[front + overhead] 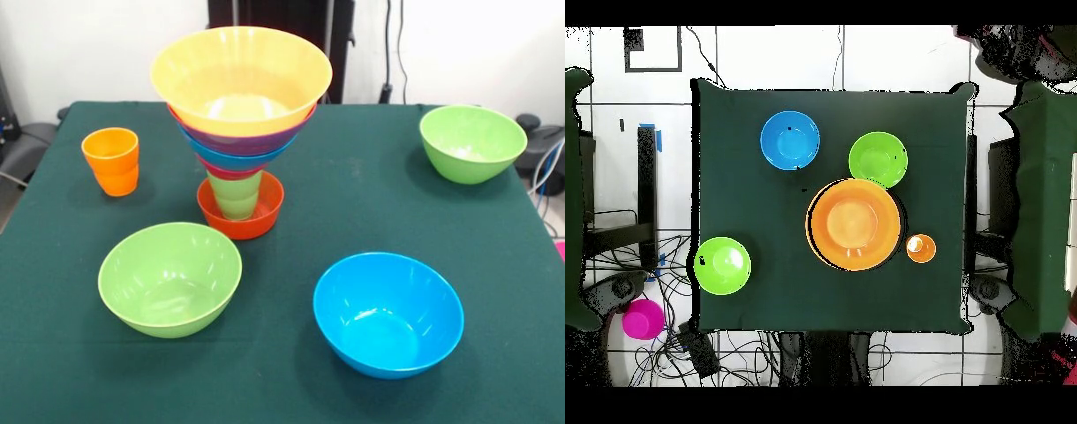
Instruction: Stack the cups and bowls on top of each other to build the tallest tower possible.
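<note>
While the tower (240, 132) stands mid-counter (291, 212), you have 2 lime green bowls (169, 278), 1 blue bowl (388, 314) and the orange cup (111, 161) spaced around it. You cannot see the gripper, so its state cannot be told.

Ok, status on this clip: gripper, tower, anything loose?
Gripper not visible, so its state cannot be told. Tower standing, large yellow bowl topmost. Loose: orange cup, two green bowls, blue bowl.

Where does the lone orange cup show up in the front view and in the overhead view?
Front view: the orange cup stands on the green cloth at the left, left of the tower.
Overhead view: the orange cup sits right of centre, just right of the tower's large yellow bowl.
Shared landmark: the tower, beside the cup in both views.
</note>
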You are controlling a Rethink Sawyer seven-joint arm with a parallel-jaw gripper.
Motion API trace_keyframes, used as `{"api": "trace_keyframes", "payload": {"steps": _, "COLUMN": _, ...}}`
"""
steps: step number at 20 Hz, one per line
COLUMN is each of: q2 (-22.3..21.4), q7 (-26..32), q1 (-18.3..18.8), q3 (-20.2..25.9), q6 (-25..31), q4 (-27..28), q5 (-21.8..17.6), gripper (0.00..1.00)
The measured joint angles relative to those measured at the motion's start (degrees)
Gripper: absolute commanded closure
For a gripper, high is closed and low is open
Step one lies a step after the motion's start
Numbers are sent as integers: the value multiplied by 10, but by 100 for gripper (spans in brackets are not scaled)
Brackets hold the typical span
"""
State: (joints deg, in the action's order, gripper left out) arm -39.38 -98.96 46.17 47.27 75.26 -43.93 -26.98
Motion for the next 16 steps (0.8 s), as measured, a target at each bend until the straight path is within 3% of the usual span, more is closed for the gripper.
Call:
{"api": "trace_keyframes", "payload": {"steps": 7, "q2": -3, "q7": 0, "q1": 2, "q3": -16, "q6": 0, "q4": -7, "q5": 3, "gripper": 0}}
{"api": "trace_keyframes", "payload": {"steps": 16, "q2": -60, "q7": 0, "q1": 53, "q3": -33, "q6": -13, "q4": -124, "q5": 22, "gripper": 0}}
